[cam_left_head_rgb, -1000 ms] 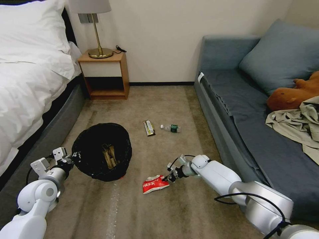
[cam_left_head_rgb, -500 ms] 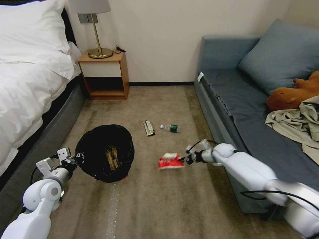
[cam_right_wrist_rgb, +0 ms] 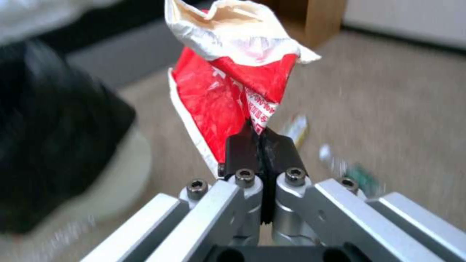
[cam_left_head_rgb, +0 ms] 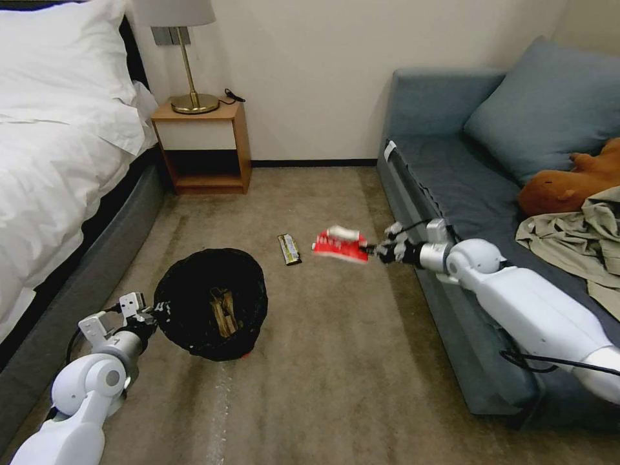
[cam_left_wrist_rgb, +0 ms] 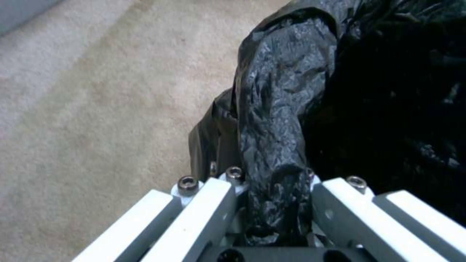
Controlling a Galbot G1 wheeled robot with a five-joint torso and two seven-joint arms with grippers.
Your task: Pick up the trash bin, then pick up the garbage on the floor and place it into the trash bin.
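- The right gripper [cam_left_head_rgb: 373, 249] is clamped tight on one corner of the red-and-white snack packet [cam_left_head_rgb: 340, 245], holding it up off the carpet [cam_left_head_rgb: 336, 361], out in front of the sofa [cam_left_head_rgb: 452, 194].
- In the right wrist view the dark pads [cam_right_wrist_rgb: 240, 149] are pressed together with the packet's edge pinched between them, and the rest of the packet sticks out crumpled.
- The left gripper [cam_left_head_rgb: 150, 314] has its fingers closed on the wrinkled rim of the trash bin [cam_left_head_rgb: 213, 303]. In the left wrist view a fold of the black bag [cam_left_wrist_rgb: 274, 145] is squeezed between the white fingers [cam_left_wrist_rgb: 204, 211].
- The bin sits low on the robot's left, near the bed [cam_left_head_rgb: 58, 161], tilted so the opening is visible. There's a brown paper scrap [cam_left_head_rgb: 223, 311] inside.
- The dark gold-printed wrapper [cam_left_head_rgb: 289, 249] is lying on the carpet between the bin and the held packet, touching neither.
- The little green-labelled bottle [cam_right_wrist_rgb: 356, 174] shows blurry on the floor past the right gripper.
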